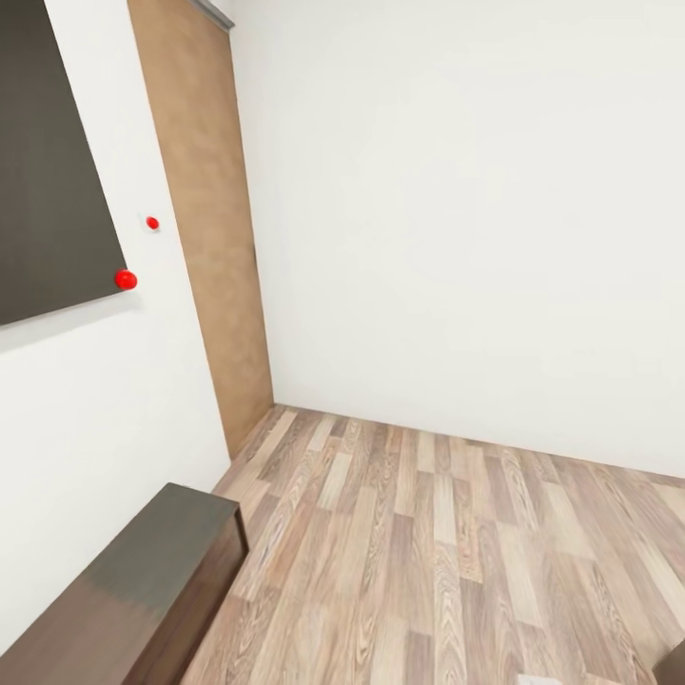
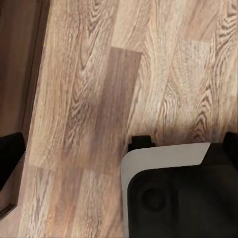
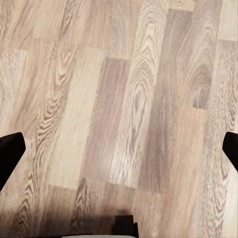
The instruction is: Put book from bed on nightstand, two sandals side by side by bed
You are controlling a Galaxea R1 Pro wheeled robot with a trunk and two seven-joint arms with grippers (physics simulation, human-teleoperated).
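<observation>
We judge ourselves to be in transit, not yet on either part of the job: our head view looks into a corner of white walls (image 1: 457, 219) over a wood-plank floor (image 1: 447, 542), with a tan door-like panel (image 1: 205, 219) set in the left wall, a dark board (image 1: 48, 152) hung beside it with two red knobs (image 1: 125, 280) near its lower corner, and a low dark brown cabinet (image 1: 143, 590) standing against that wall. We cannot tell whether this cabinet is a nightstand or another piece of furniture, and we see no bed, book or sandals from here, so where they lie is unknown to us at this moment. The left claw (image 2: 119, 148) hangs over bare planks, its dark fingertips (image 2: 11, 153) at the two edges of its wrist view, so it is spread wide and pinching nothing; part of our own grey and black base (image 2: 173, 193) sits below it, and dark furniture (image 2: 17, 59) runs along one side. The right claw (image 3: 119, 148) is likewise spread and empty above the floor. The next move, as we judge it, calls for turning the base and head away from this corner until the bed comes into sight, then approaching it for the book.
</observation>
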